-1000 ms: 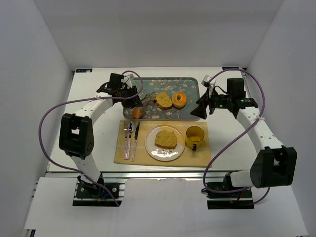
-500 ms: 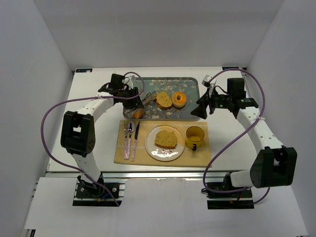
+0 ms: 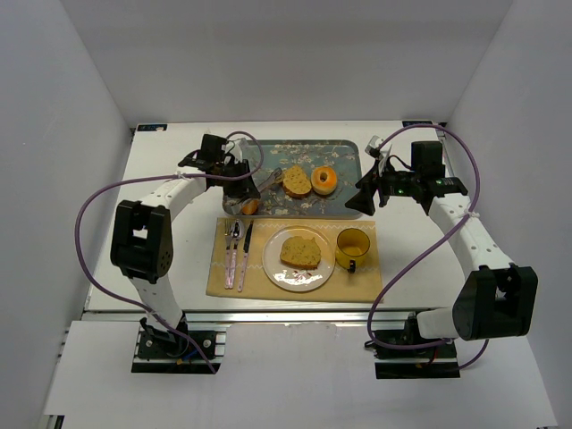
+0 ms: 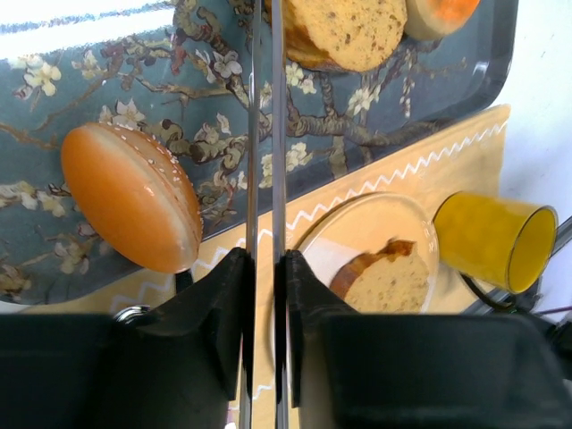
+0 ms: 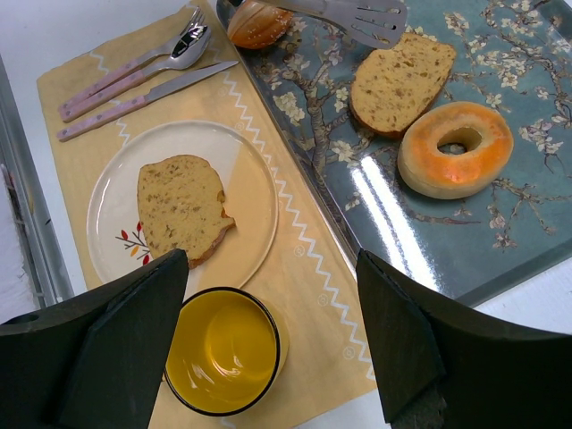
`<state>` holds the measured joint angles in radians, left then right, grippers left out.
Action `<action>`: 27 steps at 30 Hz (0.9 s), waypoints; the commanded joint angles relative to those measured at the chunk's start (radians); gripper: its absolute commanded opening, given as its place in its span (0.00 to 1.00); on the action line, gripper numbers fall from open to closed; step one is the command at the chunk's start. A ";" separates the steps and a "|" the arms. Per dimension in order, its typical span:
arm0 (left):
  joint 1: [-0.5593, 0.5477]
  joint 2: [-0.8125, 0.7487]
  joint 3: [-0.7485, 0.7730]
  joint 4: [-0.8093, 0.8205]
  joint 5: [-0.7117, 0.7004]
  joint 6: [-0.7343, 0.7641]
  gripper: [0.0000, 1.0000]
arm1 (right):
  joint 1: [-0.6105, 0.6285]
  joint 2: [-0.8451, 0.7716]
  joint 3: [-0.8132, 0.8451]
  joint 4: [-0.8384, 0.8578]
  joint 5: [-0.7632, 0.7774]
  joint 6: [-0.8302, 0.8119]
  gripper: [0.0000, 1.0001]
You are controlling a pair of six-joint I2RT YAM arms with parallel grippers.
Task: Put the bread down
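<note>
One bread slice lies on the white plate; it also shows in the right wrist view and the left wrist view. The other bread slice lies on the floral tray and shows in both wrist views. My left gripper is shut on metal tongs. The tongs' tip sits just left of the tray slice, and I cannot tell whether it touches it. My right gripper is open and empty above the tray's right front corner.
An orange-glazed doughnut lies right of the tray slice. A small sesame bun sits at the tray's front left. A yellow mug stands right of the plate, and cutlery lies left of it on the placemat.
My left gripper with the tongs has barely moved. The right arm has not moved.
</note>
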<state>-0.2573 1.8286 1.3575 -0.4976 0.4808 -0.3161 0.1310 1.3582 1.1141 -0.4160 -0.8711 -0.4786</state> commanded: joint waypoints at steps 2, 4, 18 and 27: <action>-0.002 0.006 0.043 -0.007 0.025 0.023 0.24 | -0.007 -0.021 -0.007 0.026 -0.020 0.000 0.81; 0.000 0.003 0.045 -0.002 0.033 0.022 0.14 | -0.008 -0.024 -0.007 0.026 -0.020 0.001 0.81; 0.000 -0.279 -0.046 0.073 0.104 -0.060 0.02 | -0.011 -0.034 -0.008 0.023 -0.020 -0.002 0.81; -0.003 -0.626 -0.429 0.027 0.225 -0.021 0.00 | -0.011 -0.022 0.004 0.022 -0.028 -0.005 0.81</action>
<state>-0.2573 1.2736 1.0103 -0.4355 0.6193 -0.3569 0.1246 1.3548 1.1141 -0.4160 -0.8719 -0.4789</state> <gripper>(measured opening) 0.285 0.811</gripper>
